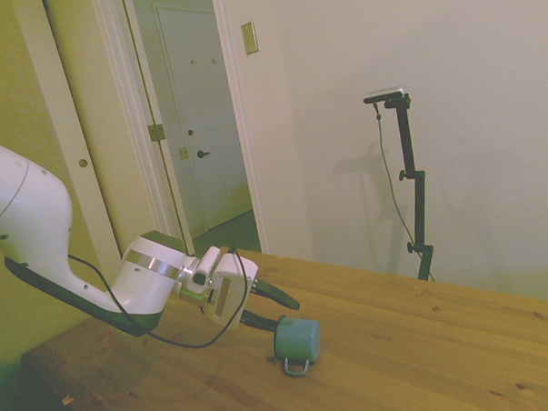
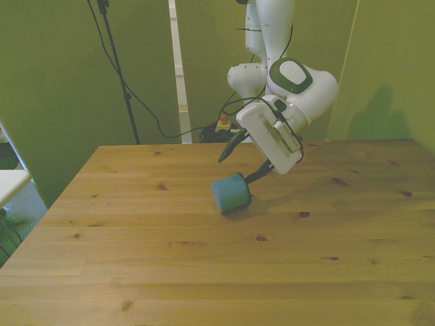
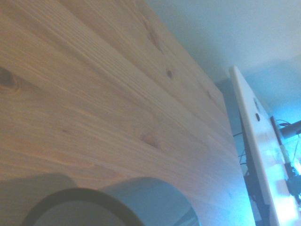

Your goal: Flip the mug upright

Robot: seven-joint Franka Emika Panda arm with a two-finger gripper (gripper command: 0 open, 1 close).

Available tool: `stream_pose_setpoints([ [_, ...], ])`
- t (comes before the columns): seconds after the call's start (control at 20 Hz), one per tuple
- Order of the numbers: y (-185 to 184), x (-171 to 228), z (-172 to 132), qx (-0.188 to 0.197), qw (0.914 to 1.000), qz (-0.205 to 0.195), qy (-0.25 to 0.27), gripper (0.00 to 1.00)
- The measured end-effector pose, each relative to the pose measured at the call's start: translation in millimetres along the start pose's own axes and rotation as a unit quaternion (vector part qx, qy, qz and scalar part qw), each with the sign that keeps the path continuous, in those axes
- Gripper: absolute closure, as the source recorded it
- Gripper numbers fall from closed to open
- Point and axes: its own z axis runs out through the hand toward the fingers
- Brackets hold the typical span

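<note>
The teal mug (image 1: 297, 339) lies on its side on the wooden table (image 1: 426, 344), its thin handle (image 1: 296, 367) low against the wood. In the front view the mug (image 2: 230, 193) shows its closed base, and its mouth faces away towards the arm. My gripper (image 1: 284, 316) is open and tilted low just behind the mug's mouth. In the front view the gripper (image 2: 234, 170) has one finger above the mug and one reaching its rim on the front view's right. The wrist view shows the mug's dark rim (image 3: 77, 197) from very close.
The table (image 2: 204, 265) stretches wide in front of the mug. A white object (image 2: 9, 185) stands off the table at the front view's left. Cables and a red button box (image 2: 222, 121) sit behind the far edge.
</note>
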Motion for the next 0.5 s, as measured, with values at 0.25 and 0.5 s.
stream_pose_setpoints([
  [0.25,-2.3,0.5,13.6,-0.017,0.9998,0.002,0.009,0.0],
  [0.5,-3.3,2.4,27.3,-0.029,0.9995,0.008,0.012,1.0],
])
